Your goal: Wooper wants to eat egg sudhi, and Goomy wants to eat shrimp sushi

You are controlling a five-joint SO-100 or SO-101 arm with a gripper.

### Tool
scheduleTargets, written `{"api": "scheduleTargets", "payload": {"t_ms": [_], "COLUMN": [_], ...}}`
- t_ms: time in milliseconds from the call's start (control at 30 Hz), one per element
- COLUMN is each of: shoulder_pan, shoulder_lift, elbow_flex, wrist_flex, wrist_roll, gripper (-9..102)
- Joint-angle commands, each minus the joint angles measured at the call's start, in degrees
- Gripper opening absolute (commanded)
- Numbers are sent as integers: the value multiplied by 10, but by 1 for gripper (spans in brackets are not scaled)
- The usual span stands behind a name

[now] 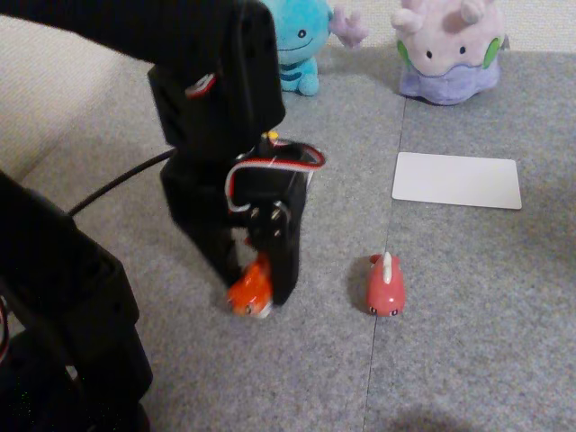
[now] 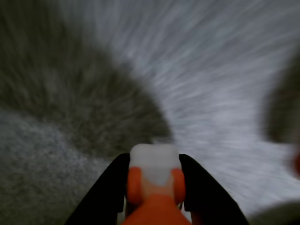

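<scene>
Wrist view gives us the hand (image 2: 155, 206) closed on the shrimp (image 2: 154, 192): two black fingers (image 2: 105, 197) press its orange sides, and its white part is in plain view of the lens. Beyond it the grey carpet (image 2: 211, 70) is smeared with blur, so we cannot read anything else there.

From the other view we see the black arm (image 1: 216, 81) reaching down from the upper left, with red and white wires (image 1: 270, 166) looped at the wrist. Its hand (image 1: 256, 297) grips the shrimp (image 1: 249, 292) low over the carpet (image 1: 468, 342); whether the figure touches the carpet, we cannot tell. A pink figure (image 1: 386, 285) lies to the right of it, apart from the hand. Further back, a white card (image 1: 457, 180) lies flat. Wooper (image 1: 301, 40) sits at the top, partly behind the arm, and Goomy (image 1: 448, 49) sits to its right, just beyond the card.
</scene>
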Motion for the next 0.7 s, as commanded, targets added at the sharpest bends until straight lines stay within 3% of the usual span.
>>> {"api": "scheduleTargets", "payload": {"t_ms": [0,200,667], "shoulder_pan": [-7,1,18], "shoulder_lift": [-7,-110,-558], "elbow_flex": [-90,-307,-864], "wrist_flex": [59,128,207], "wrist_roll": [10,11,-2], "gripper": [0,0,0]}}
